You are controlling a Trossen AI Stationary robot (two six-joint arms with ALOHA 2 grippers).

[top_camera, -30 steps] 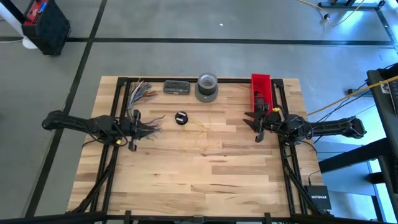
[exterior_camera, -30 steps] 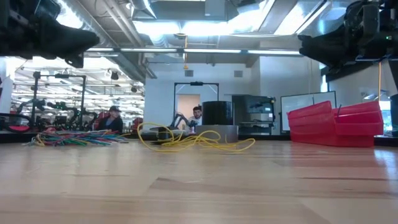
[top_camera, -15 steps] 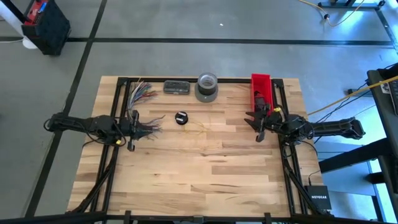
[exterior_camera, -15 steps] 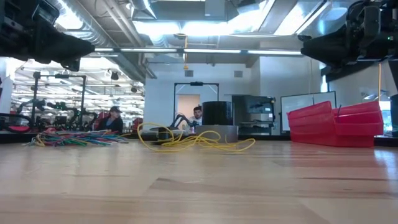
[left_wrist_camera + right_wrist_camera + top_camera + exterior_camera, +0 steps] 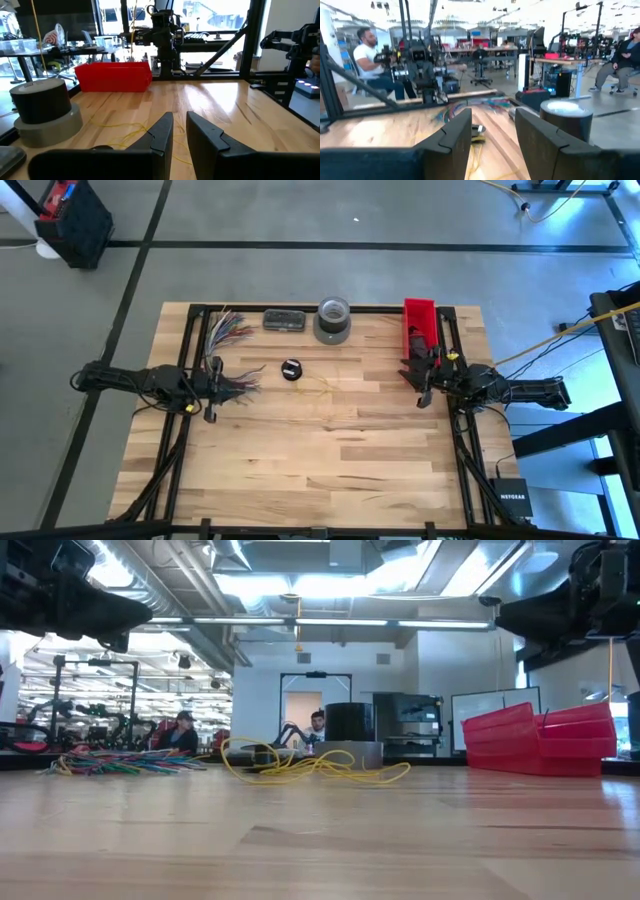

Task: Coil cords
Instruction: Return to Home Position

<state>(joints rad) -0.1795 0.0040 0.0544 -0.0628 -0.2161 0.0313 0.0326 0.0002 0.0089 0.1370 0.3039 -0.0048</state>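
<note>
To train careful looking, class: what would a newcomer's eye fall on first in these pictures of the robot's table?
Probably the bright red bin at the far right edge of the table, beside the right claw. Next, the loose yellow wire sprawled mid-table next to the small black spool, and the fan of multicoloured wires at the far left near the left claw.
</note>
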